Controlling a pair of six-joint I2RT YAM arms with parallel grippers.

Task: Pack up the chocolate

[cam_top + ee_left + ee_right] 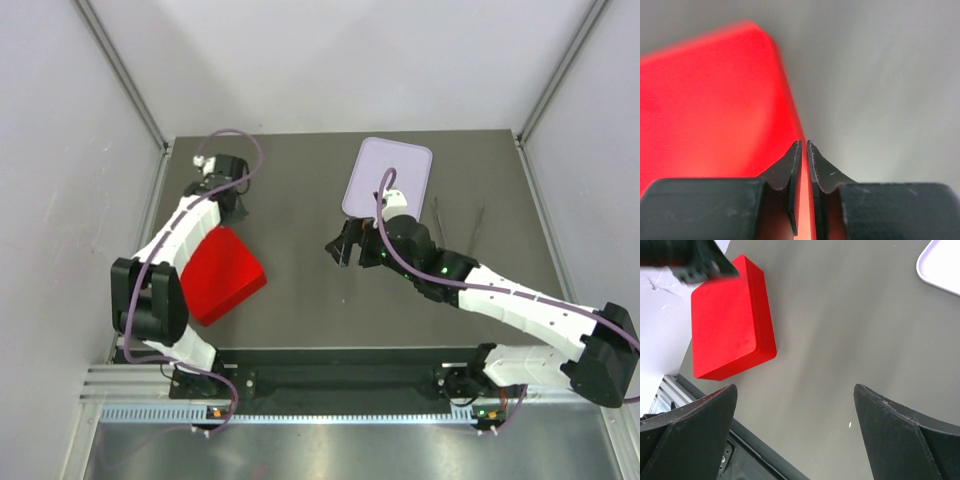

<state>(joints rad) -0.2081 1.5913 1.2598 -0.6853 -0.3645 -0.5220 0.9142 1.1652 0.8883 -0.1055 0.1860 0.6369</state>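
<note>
chocolate shows in no view. left gripper (804, 146) hangs over the far edge of a red box (225, 272), jaws nearly together, only a thin slit between. right gripper (795, 390) gapes wide above the table (300, 310), near a pale tray (388, 175).

- chocolate: no piece shows in any view; cannot tell where it lies.
- red box (222, 272): flat, rounded corners, plain face up; far corner at the left pincer (804, 144) tips, well apart from the right pincer (795, 392).
</note>
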